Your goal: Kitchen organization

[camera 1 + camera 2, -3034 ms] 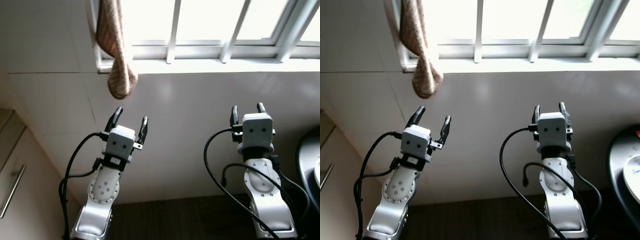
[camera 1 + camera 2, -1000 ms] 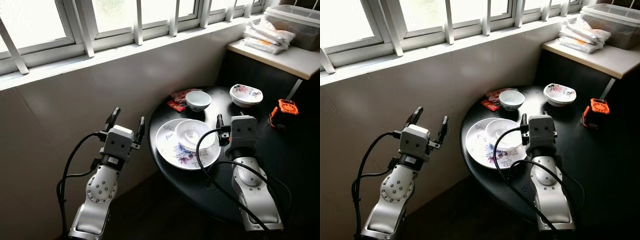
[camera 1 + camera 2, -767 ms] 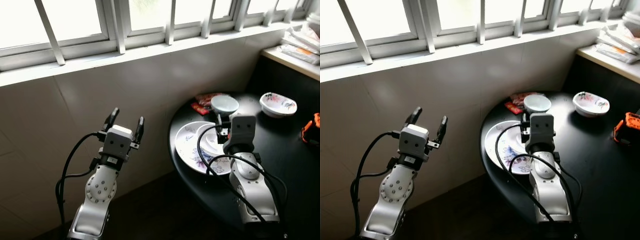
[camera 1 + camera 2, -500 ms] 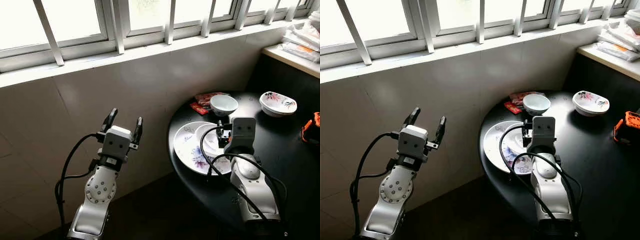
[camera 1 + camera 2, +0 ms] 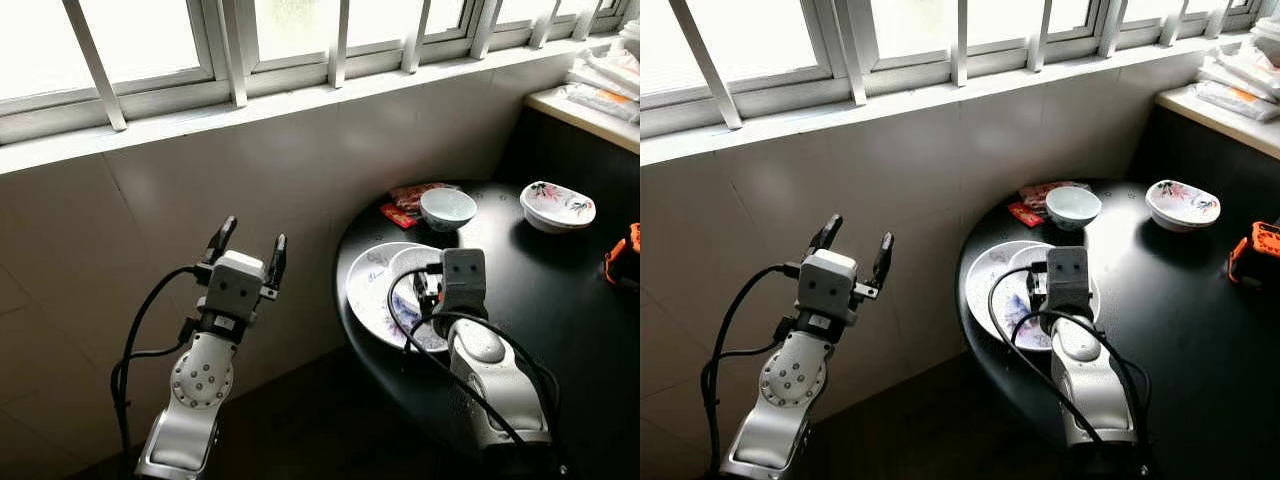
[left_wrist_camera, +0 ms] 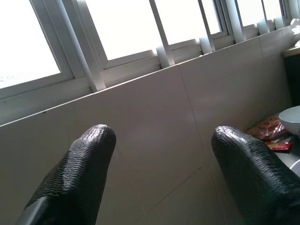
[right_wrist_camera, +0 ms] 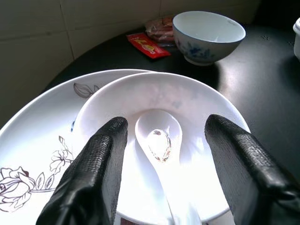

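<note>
White spoon [image 7: 161,143] lies in the small plate [image 7: 206,112], between my right gripper's [image 7: 161,154] wide-spread fingers; I've come lower than before. Left gripper [image 5: 247,246] open, idle.

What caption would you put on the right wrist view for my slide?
Right hand, fingers open, poised over a white spoon lying in a small white dish stacked on a floral plate.
</note>
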You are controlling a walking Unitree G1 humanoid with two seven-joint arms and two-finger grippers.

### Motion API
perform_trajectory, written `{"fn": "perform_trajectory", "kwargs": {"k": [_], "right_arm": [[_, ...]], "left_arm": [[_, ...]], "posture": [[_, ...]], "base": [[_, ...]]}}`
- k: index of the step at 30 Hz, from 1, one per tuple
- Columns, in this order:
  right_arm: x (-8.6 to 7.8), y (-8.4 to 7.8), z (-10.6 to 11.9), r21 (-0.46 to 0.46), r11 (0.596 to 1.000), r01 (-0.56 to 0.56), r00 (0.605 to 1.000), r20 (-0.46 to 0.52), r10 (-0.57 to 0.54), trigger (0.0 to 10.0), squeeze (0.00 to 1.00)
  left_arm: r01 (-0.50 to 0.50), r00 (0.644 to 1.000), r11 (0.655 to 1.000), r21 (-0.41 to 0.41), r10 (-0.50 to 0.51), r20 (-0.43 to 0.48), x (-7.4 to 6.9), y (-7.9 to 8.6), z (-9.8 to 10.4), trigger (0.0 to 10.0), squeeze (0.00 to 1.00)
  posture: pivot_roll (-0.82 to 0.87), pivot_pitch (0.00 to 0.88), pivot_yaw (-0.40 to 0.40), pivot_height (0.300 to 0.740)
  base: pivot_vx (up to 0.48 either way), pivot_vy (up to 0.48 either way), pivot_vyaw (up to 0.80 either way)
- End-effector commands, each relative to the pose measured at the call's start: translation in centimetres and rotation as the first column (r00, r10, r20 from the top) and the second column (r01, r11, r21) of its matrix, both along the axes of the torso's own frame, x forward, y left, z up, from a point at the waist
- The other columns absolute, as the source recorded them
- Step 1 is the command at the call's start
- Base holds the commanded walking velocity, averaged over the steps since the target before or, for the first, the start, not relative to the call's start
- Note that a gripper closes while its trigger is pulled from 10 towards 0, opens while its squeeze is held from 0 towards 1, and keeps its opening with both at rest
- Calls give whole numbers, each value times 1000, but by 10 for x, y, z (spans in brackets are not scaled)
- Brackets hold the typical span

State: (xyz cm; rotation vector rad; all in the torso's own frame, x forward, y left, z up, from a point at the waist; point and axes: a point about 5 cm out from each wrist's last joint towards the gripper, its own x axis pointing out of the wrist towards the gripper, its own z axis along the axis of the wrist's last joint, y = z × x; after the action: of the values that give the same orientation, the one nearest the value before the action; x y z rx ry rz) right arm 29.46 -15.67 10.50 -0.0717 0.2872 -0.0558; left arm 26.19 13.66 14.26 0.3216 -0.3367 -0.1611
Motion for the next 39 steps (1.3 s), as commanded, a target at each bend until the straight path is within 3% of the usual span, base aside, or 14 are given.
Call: {"fn": "perform_trajectory", "kwargs": {"k": [1,14,16,20,39], "right_arm": [[-1,-2,0,1,1000,11,1000,-23,-11,10000,0],[-2,5,8,88,996,22,997,-70,-15,10000,0],[-5,6,7,130,990,56,991,-131,-38,10000,0],[-7,8,12,148,986,72,988,-148,-50,10000,0],[-8,-1,6,110,989,100,974,-214,-75,10000,0]], "left_arm": [[3,1000,1000,9,-3,-9,1,-1,0,10000,0],[2,1000,1000,10,-2,-11,1,-1,-1,10000,0],[2,1000,1000,10,-2,-13,1,-1,-1,10000,0],[2,1000,1000,11,-2,-15,1,-1,-1,10000,0],[0,1000,1000,10,0,-25,1,-1,-3,10000,0]], "posture": [[77,0,-34,740],[78,0,-37,740],[78,0,-38,740],[75,0,-36,740],[74,0,-37,740]], "base": [[0,0,0],[0,0,0],[0,0,0],[0,0,0],[0,0,0]]}}
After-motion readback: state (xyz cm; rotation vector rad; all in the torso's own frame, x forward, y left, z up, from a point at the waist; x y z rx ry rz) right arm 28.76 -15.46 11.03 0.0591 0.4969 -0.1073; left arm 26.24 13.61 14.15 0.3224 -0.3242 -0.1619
